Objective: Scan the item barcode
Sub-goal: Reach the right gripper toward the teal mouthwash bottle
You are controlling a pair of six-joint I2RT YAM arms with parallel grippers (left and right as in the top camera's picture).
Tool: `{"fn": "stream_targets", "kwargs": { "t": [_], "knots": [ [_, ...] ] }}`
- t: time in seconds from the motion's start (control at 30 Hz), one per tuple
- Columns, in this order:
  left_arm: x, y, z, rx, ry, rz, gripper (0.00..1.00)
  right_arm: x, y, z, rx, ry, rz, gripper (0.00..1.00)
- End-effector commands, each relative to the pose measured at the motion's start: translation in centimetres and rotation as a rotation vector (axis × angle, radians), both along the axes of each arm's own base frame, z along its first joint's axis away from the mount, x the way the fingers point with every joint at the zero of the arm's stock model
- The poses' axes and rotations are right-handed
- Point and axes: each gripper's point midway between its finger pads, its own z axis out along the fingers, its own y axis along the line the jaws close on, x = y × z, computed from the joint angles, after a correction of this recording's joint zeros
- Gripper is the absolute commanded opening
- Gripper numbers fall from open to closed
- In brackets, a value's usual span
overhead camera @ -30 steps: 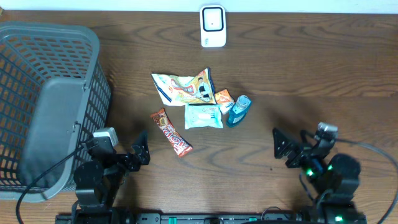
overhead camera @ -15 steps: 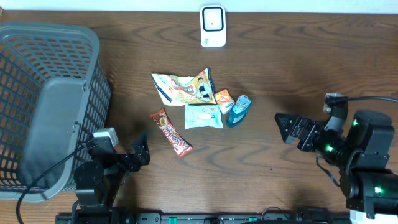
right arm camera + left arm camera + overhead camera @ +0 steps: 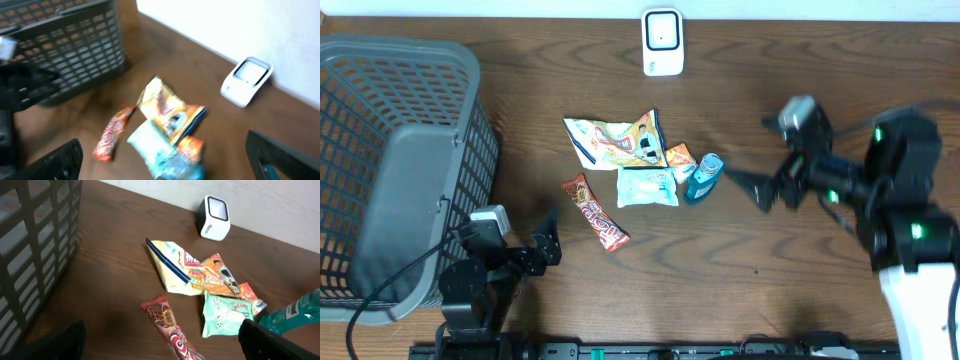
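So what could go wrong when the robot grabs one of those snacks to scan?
1. The right pincer is open high above the table, and the blue-green bottle lies on its side; a nudge could roll it away.
2. The bottle looks to touch the pale green packet and the little orange packet, so a grab might drag a neighbour along.
3. No barcode shows on any item, so it may end up facing away from the scanner.

Yellow snack bag (image 3: 616, 140), mint pouch (image 3: 647, 187), orange packet (image 3: 679, 156) and teal bottle (image 3: 703, 177) lay clustered; red bar (image 3: 595, 212) just beside; white scanner (image 3: 662, 42) stood well apart.
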Motion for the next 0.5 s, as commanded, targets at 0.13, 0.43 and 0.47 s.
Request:
{"fn": "stream_targets", "kwargs": {
  "t": [0.13,0.43,0.47],
  "knots": [
    [0.0,0.1,-0.2,0.014,-0.001,0.0,0.98,6.1,-0.7,5.2,-0.29,-0.146,0.073,0.99],
    [0.0,0.1,-0.2,0.014,-0.001,0.0,0.98,6.9,-1.0,2.6,-0.583,-0.104,0.274,0.99],
    [0.0,0.1,-0.1,0.014,-0.001,0.0,0.98,7.1,-0.9,1.9,-0.587,-0.087,0.286,0.99]
  ]
}}
